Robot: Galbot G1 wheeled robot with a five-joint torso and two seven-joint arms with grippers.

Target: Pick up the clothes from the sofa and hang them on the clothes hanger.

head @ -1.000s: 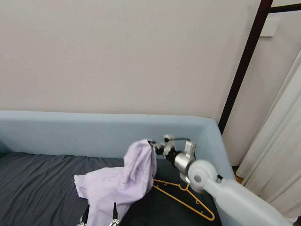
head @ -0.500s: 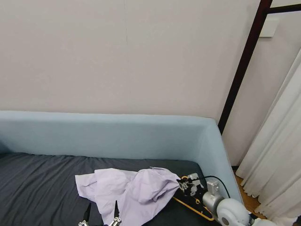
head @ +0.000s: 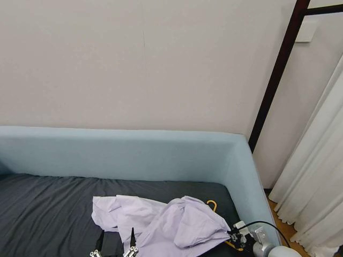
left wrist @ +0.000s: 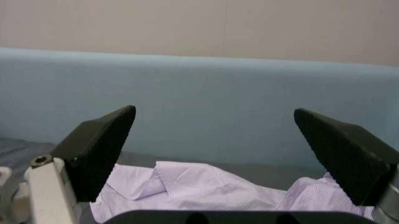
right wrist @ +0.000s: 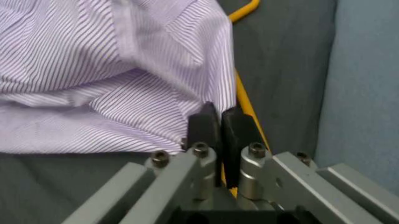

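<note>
Shirt: the pale purple striped shirt (head: 161, 225) lies crumpled on the sofa's dark seat (head: 43, 209), toward the right end, well short of being hung.
Hanger: the yellow hanger (head: 213, 204) lies on the seat mostly under the shirt's right side. Its hook pokes out toward the sofa back, and a length of wire runs out beside the right gripper.
Right gripper: the right gripper (right wrist: 217, 122) is low over the seat at the shirt's right edge. Its fingers are pressed together on what looks like a corner of the cloth, with the yellow wire just beside them.
Left gripper: the left gripper (left wrist: 215, 114) hovers over the near side of the shirt with its fingers spread wide, holding nothing. A collar fold lies below it.
Sofa: the light blue back (head: 134, 152) and right arm wall the seat in, so there is little room on that side.
Step in hand: I judge it to be setting the shirt down by its edge, over the hanger.
Doing it well: check that the fingers let go of the cloth and don't catch the wire. Raise slowly so the shirt stays down rather than dragging along. Lift away from the sofa arm.
Second hold: the collar area under the left gripper looks the better place to grasp, since it would spread the shirt for the hanger.
Risk: a thin corner could slip from the pinch as the weight comes on.
</note>
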